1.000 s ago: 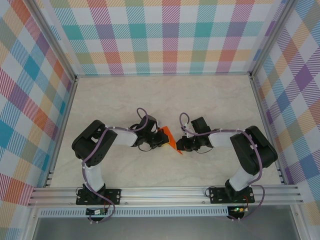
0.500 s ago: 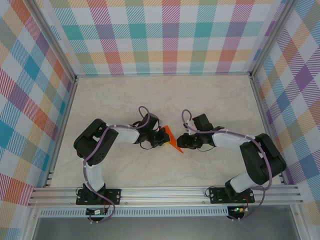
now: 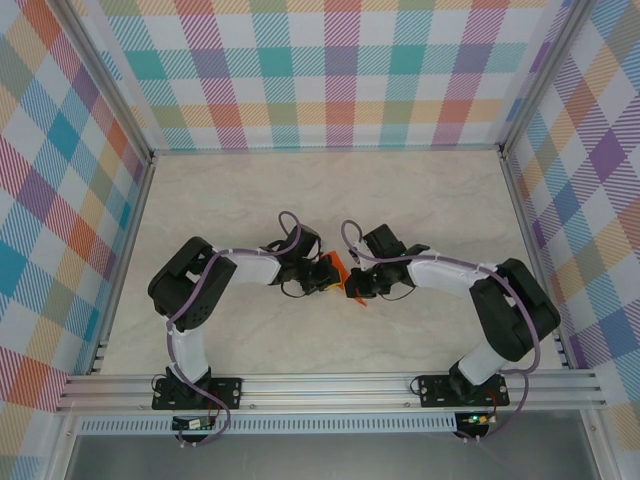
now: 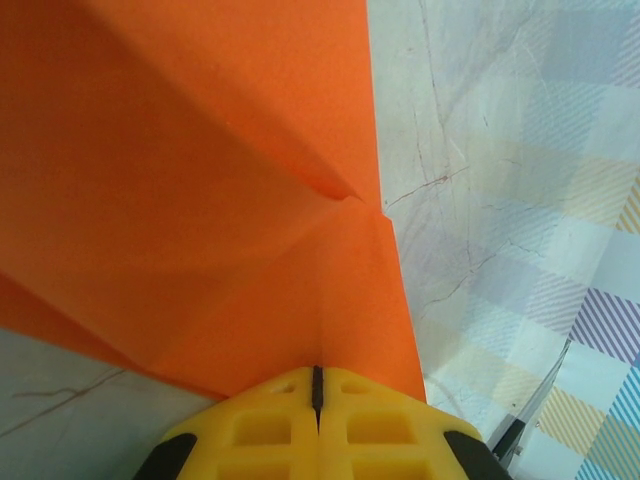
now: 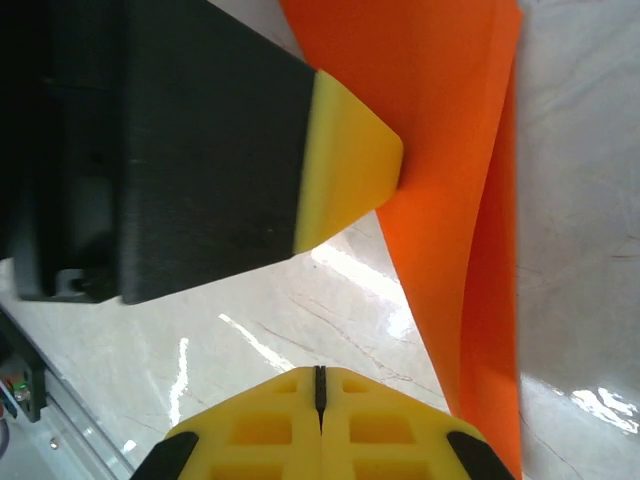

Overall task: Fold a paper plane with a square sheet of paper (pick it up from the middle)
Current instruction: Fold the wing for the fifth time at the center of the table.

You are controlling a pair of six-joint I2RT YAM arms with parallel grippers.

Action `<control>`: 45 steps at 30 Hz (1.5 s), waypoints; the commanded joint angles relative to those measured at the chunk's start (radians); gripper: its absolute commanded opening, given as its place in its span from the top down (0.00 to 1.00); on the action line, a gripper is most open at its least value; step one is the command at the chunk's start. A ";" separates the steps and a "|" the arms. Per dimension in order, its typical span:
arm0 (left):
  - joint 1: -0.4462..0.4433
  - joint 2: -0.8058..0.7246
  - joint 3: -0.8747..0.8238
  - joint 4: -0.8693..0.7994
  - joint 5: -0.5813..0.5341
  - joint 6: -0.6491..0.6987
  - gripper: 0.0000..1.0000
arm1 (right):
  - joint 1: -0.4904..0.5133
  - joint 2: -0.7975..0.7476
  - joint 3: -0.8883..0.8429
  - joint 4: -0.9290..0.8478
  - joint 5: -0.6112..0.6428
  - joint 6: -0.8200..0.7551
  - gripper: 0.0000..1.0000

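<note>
Left gripper point(image 3: 329, 276), jaws clamped on the folded orange square sheet of paper point(image 3: 341, 268), apparently steadies it for creasing while the right gripper point(image 3: 352, 289), jaws together, sits at its 5 o'clock.

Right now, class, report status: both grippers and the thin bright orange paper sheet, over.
Left gripper shut on thin bright orange folded paper sheet. Right gripper shut, paper edge alongside. No obstruction seen.
</note>
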 commanded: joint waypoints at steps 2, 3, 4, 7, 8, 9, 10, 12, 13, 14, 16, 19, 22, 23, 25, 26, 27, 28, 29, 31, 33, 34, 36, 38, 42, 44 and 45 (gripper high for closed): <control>-0.003 0.054 -0.007 -0.139 -0.090 0.011 0.96 | 0.010 0.044 0.051 -0.059 0.047 0.000 0.98; -0.003 0.054 -0.006 -0.144 -0.092 0.012 0.96 | 0.009 0.052 0.056 -0.066 0.061 0.007 0.98; -0.003 0.054 -0.005 -0.150 -0.095 0.013 0.96 | 0.009 0.060 0.060 -0.075 0.080 0.013 0.99; -0.003 0.054 -0.001 -0.168 -0.102 0.019 0.96 | 0.003 0.076 0.072 -0.096 0.096 0.036 0.99; -0.003 0.054 0.002 -0.173 -0.104 0.020 0.97 | 0.002 0.080 0.073 -0.098 0.096 0.041 0.99; -0.003 0.056 0.003 -0.178 -0.107 0.022 0.96 | 0.002 0.084 0.074 -0.101 0.098 0.042 0.99; -0.003 0.057 0.005 -0.185 -0.110 0.025 0.97 | 0.001 0.090 0.076 -0.107 0.102 0.044 0.99; -0.003 0.060 0.010 -0.195 -0.114 0.028 0.97 | -0.002 0.100 0.078 -0.117 0.110 0.046 0.99; -0.002 0.061 0.011 -0.200 -0.117 0.029 0.97 | -0.004 0.104 0.078 -0.119 0.115 0.048 0.99; -0.003 0.063 0.012 -0.203 -0.120 0.029 0.97 | -0.004 0.104 0.077 -0.123 0.121 0.047 0.99; -0.003 0.064 0.012 -0.211 -0.124 0.029 0.97 | -0.007 0.104 0.075 -0.128 0.129 0.046 0.99; -0.003 0.067 0.013 -0.219 -0.131 0.032 0.97 | -0.010 0.105 0.070 -0.131 0.139 0.047 0.99; -0.003 0.070 0.018 -0.228 -0.134 0.036 0.97 | -0.013 0.104 0.070 -0.137 0.151 0.043 0.99; -0.003 0.071 0.019 -0.233 -0.137 0.036 0.97 | -0.015 0.103 0.072 -0.139 0.155 0.043 0.99; -0.003 0.073 0.023 -0.242 -0.140 0.039 0.97 | -0.016 0.101 0.073 -0.142 0.155 0.038 0.99; -0.003 0.073 0.024 -0.245 -0.142 0.041 0.97 | -0.016 0.101 0.075 -0.143 0.155 0.037 0.99; -0.003 0.074 0.026 -0.248 -0.144 0.042 0.97 | -0.018 0.102 0.076 -0.144 0.157 0.035 0.99; -0.003 0.076 0.028 -0.252 -0.146 0.042 0.97 | -0.018 0.102 0.075 -0.145 0.157 0.032 0.99; -0.003 0.075 0.029 -0.255 -0.148 0.044 0.97 | -0.019 0.104 0.075 -0.145 0.159 0.032 0.99; -0.003 0.078 0.030 -0.261 -0.150 0.046 0.97 | -0.022 0.107 0.075 -0.146 0.163 0.027 0.99; -0.003 0.081 0.034 -0.266 -0.151 0.049 0.97 | -0.026 0.112 0.076 -0.149 0.165 0.023 0.99; -0.003 0.083 0.036 -0.268 -0.153 0.049 0.97 | -0.028 0.115 0.076 -0.151 0.165 0.020 0.99; -0.003 0.085 0.039 -0.275 -0.156 0.051 0.97 | -0.033 0.120 0.078 -0.151 0.164 0.016 0.99; -0.003 0.086 0.041 -0.278 -0.156 0.051 0.97 | -0.034 0.127 0.081 -0.155 0.160 0.013 0.98; -0.003 0.089 0.045 -0.283 -0.157 0.053 0.97 | -0.036 0.116 0.100 -0.169 0.135 0.007 0.97; -0.003 0.089 0.048 -0.285 -0.157 0.054 0.97 | -0.036 0.084 0.110 -0.175 0.116 0.003 0.96; -0.003 0.090 0.049 -0.287 -0.157 0.055 0.97 | -0.036 0.072 0.110 -0.176 0.106 0.000 0.96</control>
